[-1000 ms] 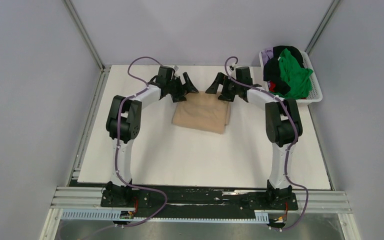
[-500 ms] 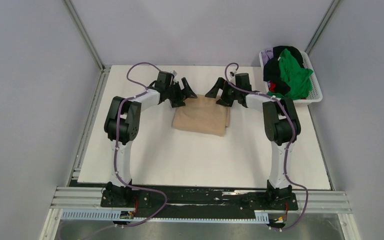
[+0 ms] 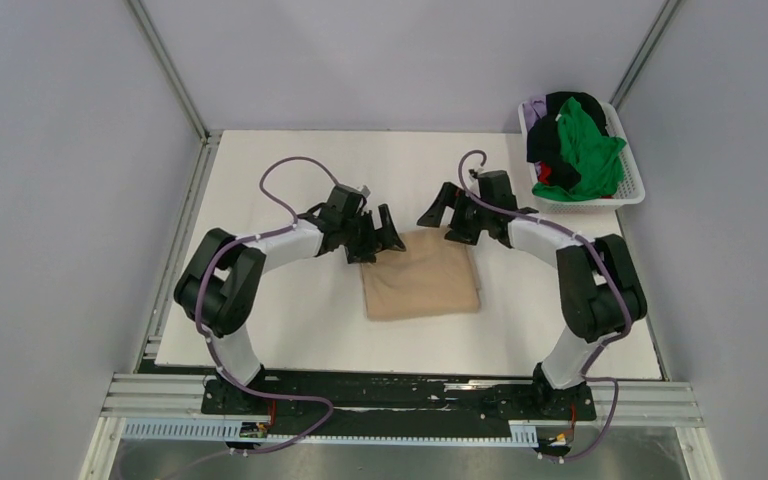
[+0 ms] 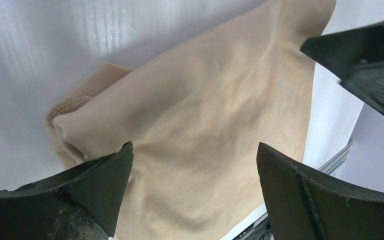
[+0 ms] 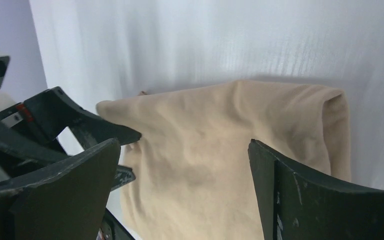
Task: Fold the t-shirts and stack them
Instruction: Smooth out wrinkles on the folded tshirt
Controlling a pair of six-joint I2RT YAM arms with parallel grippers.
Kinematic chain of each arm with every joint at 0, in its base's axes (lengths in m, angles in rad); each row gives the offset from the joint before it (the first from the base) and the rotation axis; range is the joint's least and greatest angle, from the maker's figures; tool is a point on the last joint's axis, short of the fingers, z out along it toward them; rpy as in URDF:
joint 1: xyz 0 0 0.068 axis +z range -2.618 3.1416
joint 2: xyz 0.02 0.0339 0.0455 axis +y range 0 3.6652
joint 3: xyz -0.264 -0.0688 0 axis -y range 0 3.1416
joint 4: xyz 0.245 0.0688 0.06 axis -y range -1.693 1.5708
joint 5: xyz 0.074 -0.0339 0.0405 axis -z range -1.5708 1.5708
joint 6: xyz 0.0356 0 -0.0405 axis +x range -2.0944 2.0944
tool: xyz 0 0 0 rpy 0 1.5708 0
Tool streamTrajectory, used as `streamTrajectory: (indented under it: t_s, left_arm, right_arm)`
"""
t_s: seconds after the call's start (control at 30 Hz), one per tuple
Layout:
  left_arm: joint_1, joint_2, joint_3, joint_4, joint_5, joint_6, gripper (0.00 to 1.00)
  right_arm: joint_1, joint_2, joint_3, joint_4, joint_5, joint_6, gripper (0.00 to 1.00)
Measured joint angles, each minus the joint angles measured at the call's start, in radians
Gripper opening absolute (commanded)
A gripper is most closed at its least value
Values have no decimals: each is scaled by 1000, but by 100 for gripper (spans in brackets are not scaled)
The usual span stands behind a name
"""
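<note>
At the far edge of the folded tan t-shirt [image 3: 421, 288], my left tool [image 3: 387, 236] and right tool [image 3: 441, 222] sit wide open, empty; best to square its corners before fetching another.

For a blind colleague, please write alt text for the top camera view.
A folded tan t-shirt lies on the white table, with the left gripper and right gripper, both open, at its far edge. A white basket of other shirts stands far right.
</note>
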State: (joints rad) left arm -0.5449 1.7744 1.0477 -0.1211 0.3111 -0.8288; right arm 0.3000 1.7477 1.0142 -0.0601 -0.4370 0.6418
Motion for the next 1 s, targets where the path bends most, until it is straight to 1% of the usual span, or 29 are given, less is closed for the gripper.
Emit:
streamTrajectory:
  t_s: [0.2, 0.37, 0.47, 0.57, 0.7, 0.8, 1.0]
  left_arm:
    - [11, -42, 29, -17, -25, 1, 100]
    - [11, -39, 94, -16, -59, 6, 100]
    - [11, 8, 150, -18, -73, 11, 100]
    - [13, 98, 209, -19, -86, 16, 100]
    - [24, 189, 220, -32, -105, 10, 100]
    - [38, 201, 234, -30, -111, 8, 100]
    - [58, 209, 241, -23, -89, 4, 100]
  right_arm:
    - [0, -127, -1, -9, -2, -5, 100]
    - [0, -143, 0, -9, -2, -13, 100]
    - [-3, -108, 13, -9, -2, -16, 100]
    - [-17, -31, 44, -3, -7, -16, 100]
    - [-41, 70, 56, 11, -11, -14, 100]
    - [-57, 139, 76, 24, -40, 14, 100]
    - [-63, 162, 98, 42, -48, 40, 100]
